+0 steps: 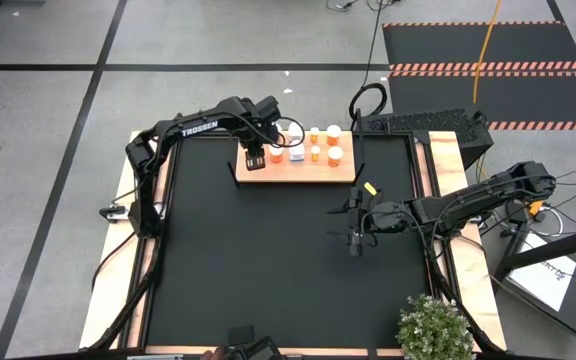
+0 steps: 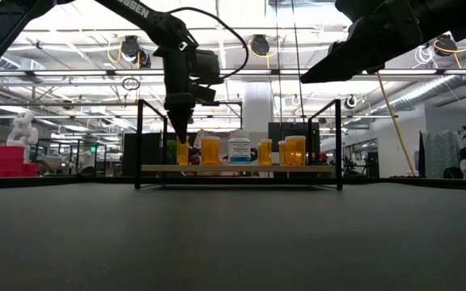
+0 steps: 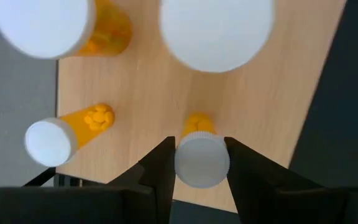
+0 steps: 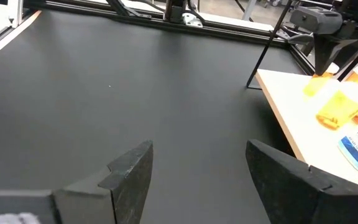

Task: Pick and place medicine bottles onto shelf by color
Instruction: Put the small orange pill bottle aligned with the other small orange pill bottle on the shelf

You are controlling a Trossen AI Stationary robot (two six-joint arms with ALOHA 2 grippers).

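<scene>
The shelf, a light-wood board with thin black uprights, stands at the table's far middle. On it stand several orange bottles with white caps and a white bottle. My left gripper points down over the shelf's left end, shut on a small orange bottle. In the low view this bottle reaches down to the board; whether it rests there I cannot tell. My right gripper hangs open over the black mat right of centre, with nothing between its fingers. My left gripper pinches the small orange bottle by its white cap, one finger on each side of the cap's rim. The fingers come from above, pointing down. The bottle stays upright below them, its orange body toward the board.
A potted plant stands at the table's near right corner. A dark box lies beyond the far right corner. Pale wooden strips run along the table's sides. The black mat in front of the shelf is open room.
</scene>
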